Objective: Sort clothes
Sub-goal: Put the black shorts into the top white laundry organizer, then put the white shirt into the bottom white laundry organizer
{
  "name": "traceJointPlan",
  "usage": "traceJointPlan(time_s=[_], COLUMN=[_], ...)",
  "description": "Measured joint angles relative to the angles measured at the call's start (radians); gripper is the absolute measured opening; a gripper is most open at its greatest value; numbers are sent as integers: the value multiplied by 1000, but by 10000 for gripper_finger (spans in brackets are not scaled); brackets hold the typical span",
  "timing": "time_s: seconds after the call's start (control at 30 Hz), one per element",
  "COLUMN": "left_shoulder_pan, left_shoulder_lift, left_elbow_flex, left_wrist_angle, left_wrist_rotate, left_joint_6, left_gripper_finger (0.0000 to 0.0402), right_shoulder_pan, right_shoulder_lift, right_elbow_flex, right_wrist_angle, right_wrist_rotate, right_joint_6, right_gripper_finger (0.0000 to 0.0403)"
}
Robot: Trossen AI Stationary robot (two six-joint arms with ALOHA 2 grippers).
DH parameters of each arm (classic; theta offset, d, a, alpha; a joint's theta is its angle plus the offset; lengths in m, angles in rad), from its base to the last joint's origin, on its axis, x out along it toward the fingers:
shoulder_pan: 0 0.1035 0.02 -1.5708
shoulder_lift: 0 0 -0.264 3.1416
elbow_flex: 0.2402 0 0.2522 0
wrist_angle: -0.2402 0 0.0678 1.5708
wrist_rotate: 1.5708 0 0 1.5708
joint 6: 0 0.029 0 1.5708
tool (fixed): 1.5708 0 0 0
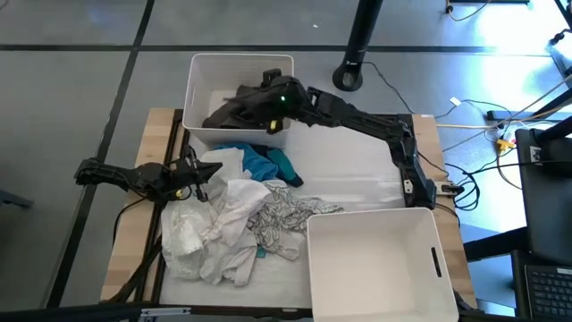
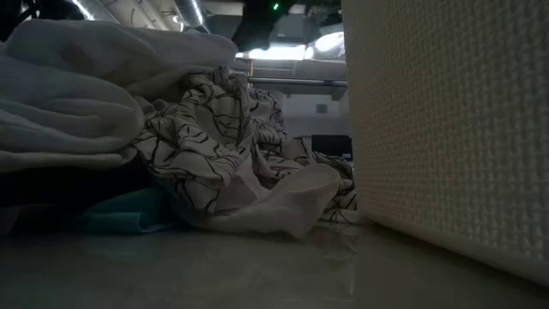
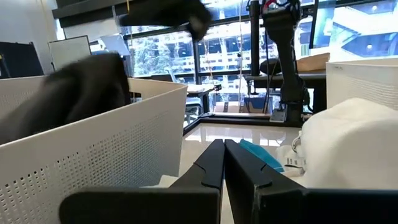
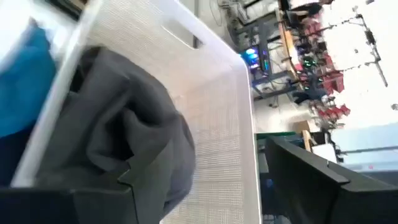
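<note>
A dark grey garment (image 1: 234, 112) is falling into the far white bin (image 1: 198, 64), by its near wall (image 4: 59, 106). My right gripper (image 1: 264, 93) hovers over it, open (image 4: 205, 163). A pile lies on the table: white garments (image 1: 214, 224), a grey-white patterned one (image 1: 284, 217) and a teal-blue one (image 1: 268, 165). My left gripper (image 1: 202, 170) is shut and empty (image 3: 224, 155), well above the table at the pile's left far corner, beside the bin's near wall (image 3: 93, 149). My right gripper stands open over the dark grey garment, which bulges up beside one finger (image 4: 127, 180). I cannot tell whether that finger touches the cloth. The garment is still up at the bin's rim, not yet at rest.
A second white bin (image 1: 371, 216) stands at the table's near right corner; its wall (image 2: 446, 129) fills the low view's right. The patterned garment (image 2: 214, 129) lies against the white ones (image 2: 69, 86), over teal cloth (image 2: 129, 219). Bare table shows between the bins (image 1: 349, 170).
</note>
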Motion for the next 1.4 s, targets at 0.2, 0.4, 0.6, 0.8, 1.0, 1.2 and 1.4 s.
traceJointPlan(time_s=[0.2,0.4,0.6,0.8,1.0,1.2,1.4], left_shoulder_pan=[0,0,0,0,0,0,0], left_shoulder_lift=[0,0,0,0,0,0,0], left_elbow_flex=[0,0,0,0,0,0,0], left_wrist_angle=[4,6,7,6,-10,-67,-68], left_wrist_rotate=[0,0,0,0,0,1,1], left_joint_6=[-24,-27,-30,3,30,41,38], left_gripper_finger=[4,4,4,4,4,4,4], right_shoulder_pan=[108,232,340,407,419,410,401], right_shoulder_lift=[-73,-82,-82,-82,-81,-34,50], right_elbow_flex=[4,3,-47,-193,-367,-436,-438], right_wrist_angle=[-185,-368,-375,-174,127,296,310], right_wrist_rotate=[6,-59,-193,-196,-221,-222,-198], right_joint_6=[29,87,121,131,171,217,226], right_gripper_finger=[255,254,254,254,254,254,254])
